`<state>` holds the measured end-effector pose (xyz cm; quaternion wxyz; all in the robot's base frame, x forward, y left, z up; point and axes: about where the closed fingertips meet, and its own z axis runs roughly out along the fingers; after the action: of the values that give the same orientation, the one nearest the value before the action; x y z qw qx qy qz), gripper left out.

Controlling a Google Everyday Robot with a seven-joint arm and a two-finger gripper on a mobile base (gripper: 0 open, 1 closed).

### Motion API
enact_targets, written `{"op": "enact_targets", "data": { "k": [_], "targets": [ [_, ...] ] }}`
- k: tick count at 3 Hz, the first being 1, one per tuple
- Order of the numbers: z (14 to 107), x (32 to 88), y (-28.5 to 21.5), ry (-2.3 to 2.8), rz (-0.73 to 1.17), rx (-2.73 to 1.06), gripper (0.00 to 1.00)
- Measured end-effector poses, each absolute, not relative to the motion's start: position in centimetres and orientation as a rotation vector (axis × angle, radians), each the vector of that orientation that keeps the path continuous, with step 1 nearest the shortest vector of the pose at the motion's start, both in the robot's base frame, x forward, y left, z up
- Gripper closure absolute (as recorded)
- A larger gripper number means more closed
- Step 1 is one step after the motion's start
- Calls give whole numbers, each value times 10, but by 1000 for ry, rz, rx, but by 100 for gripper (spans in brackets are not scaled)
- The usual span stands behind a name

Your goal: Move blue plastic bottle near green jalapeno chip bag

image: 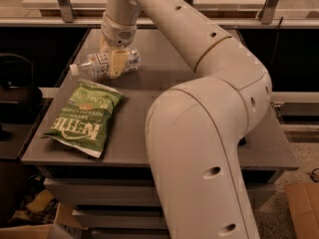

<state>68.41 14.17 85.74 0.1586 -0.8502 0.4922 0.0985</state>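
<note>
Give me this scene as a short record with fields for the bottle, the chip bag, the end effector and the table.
bottle: lying on its side, back left of the table, white cap pointing left
chip bag: flat on the table, front left, in front of the bottle and apart from it
end effector: down over the bottle's middle, reaching from above
table: grey top, holds both items

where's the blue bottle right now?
Camera view: blue plastic bottle lies on its side at the table's far left, behind the green jalapeno chip bag, with the claw over it.
</note>
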Motion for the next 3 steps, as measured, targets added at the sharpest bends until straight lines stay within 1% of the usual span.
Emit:
{"op": "enact_targets", "data": {
  "k": [1,3],
  "targets": [
    [858,685,143,1384,282,-2441,0],
    [859,685,146,1349,290,-2457,0]
  ]
}}
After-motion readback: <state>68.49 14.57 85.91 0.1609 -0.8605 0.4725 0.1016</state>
